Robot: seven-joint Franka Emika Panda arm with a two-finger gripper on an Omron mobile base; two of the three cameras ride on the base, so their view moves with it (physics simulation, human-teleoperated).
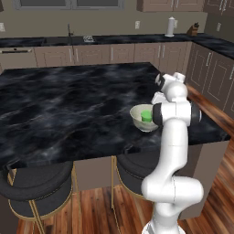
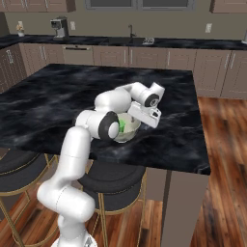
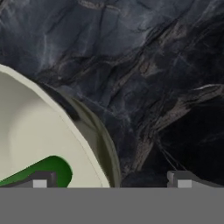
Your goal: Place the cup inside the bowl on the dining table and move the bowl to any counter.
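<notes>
Hand view: claw [image 3: 111, 179] tips straddle bowl [image 3: 30, 131] rim.

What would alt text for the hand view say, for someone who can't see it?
A cream bowl with a green cup inside sits on the black marble dining table. The gripper's two fingertips straddle the bowl's rim, one inside and one outside.

The bowl [image 2: 129, 131] sits on the dining table [image 2: 58, 96], near its front edge, with the cup [image 2: 122, 125] inside it. The arm bends over the bowl, its hand right above the far rim. The gripper's fingers are spread wide open.
</notes>
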